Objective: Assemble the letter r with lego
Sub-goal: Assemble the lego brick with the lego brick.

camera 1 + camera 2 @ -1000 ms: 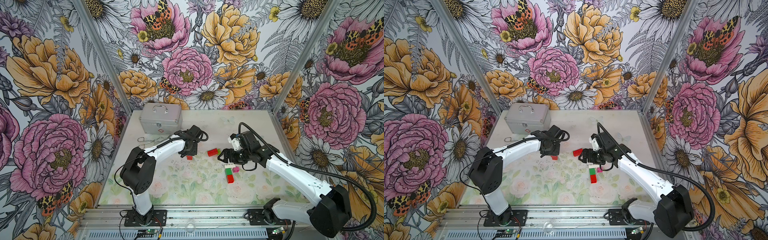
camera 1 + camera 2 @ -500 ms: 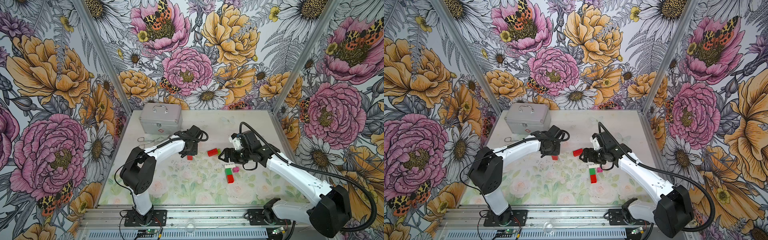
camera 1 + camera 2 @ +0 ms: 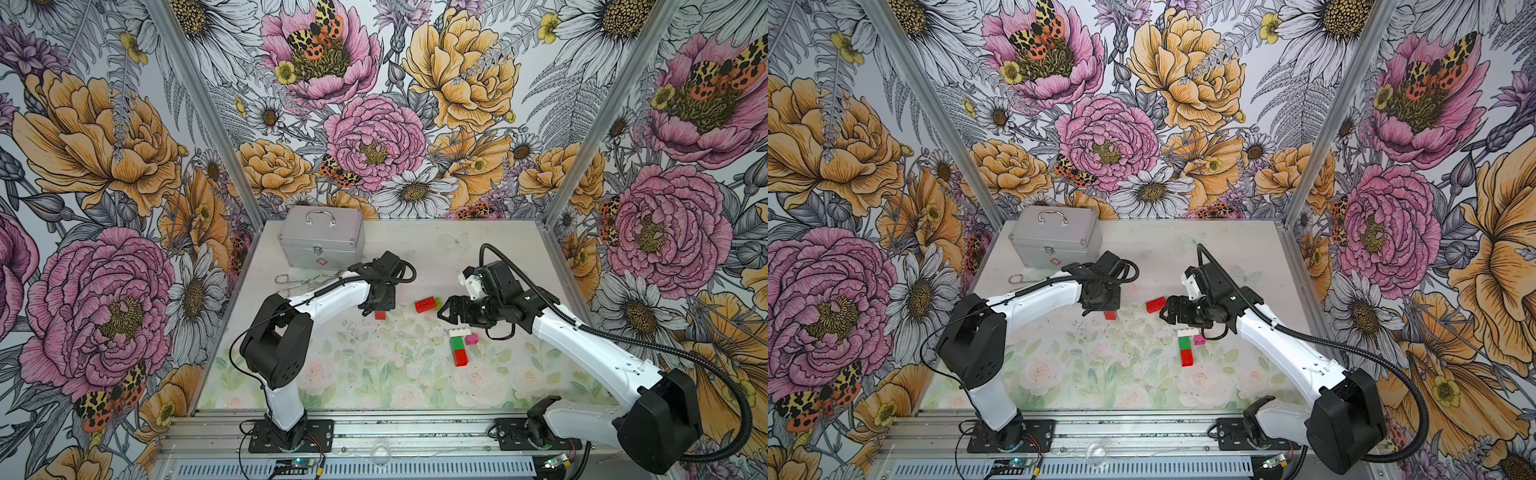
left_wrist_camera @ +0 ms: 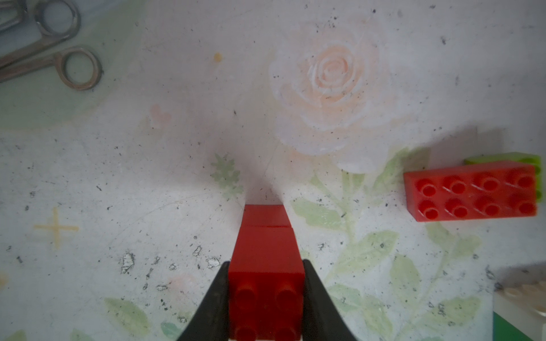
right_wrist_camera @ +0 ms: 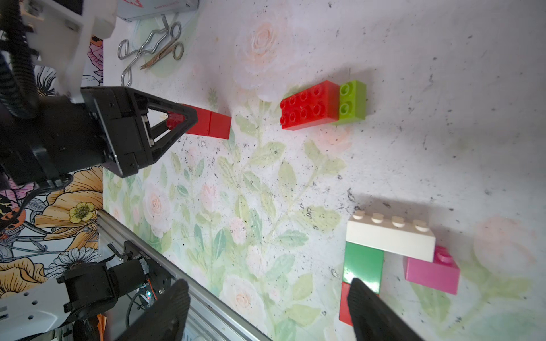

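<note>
My left gripper is shut on a red lego piece made of two joined bricks, held low over the table left of centre. A long red brick with a lime brick against it lies between the two arms. My right gripper is open and holds nothing, just right of that pair. Nearer the front, a white brick tops a green brick and a red brick in a column. A pink brick sits beside it under the white one's end.
A silver metal case stands at the back left of the table. Metal scissors and forceps lie in front of it, close to the left arm. Flowered walls close in three sides, and a metal rail runs along the front.
</note>
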